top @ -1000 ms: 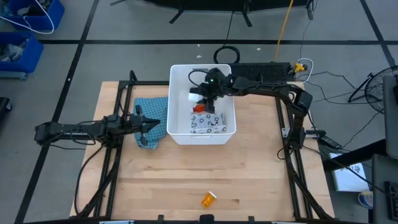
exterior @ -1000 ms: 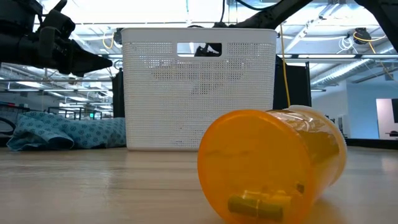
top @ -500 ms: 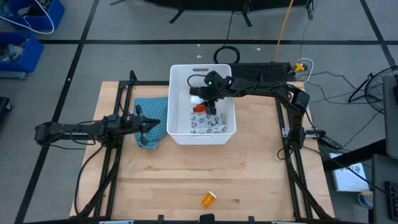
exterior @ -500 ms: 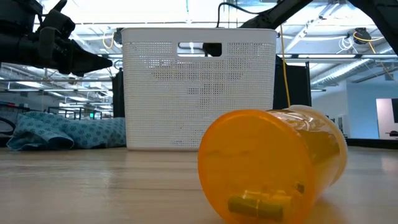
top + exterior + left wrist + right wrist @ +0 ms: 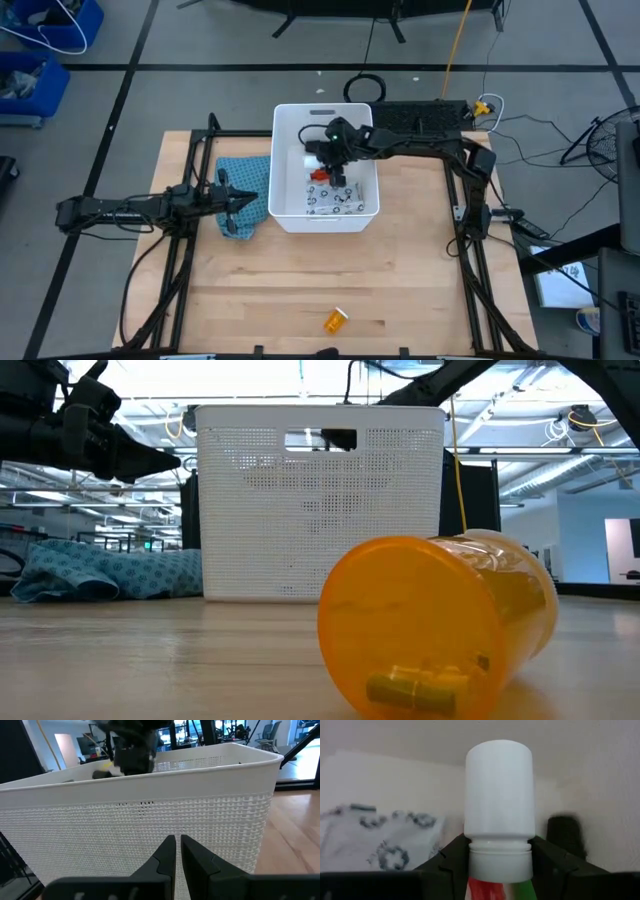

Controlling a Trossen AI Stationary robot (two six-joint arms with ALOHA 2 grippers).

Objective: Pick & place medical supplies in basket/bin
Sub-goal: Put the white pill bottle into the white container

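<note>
My right gripper (image 5: 325, 155) reaches into the white tub (image 5: 290, 112) and is shut on a white bottle (image 5: 499, 795). The bottle's cap points toward the wrist. Below it on the tub floor lie the white dotted packet (image 5: 380, 837), a black oblong (image 5: 565, 834) and a red tube (image 5: 320, 174). The orange vial (image 5: 335, 320) lies on its side near the table's near edge and fills the low view (image 5: 440, 625). My left gripper (image 5: 243, 200) waits shut above the teal cloth (image 5: 240, 175), facing the tub's left wall (image 5: 150, 820). My right gripper pinches the white bottle at its neck (image 5: 499, 862), just under the cap, one finger (image 5: 452, 857) on each side. The bottle lies along the fingers, with the base sticking out past their tips. Whether it rests on the tub floor I cannot tell.
The tub stands at the table's far middle, its handle slot (image 5: 320, 439) in the near wall. The teal cloth lies against its left side. Bare wood stretches between the tub and the orange vial. Metal frame rails run along both table sides.
My right gripper has moved a little lower into the tub, still shut on the white bottle.
</note>
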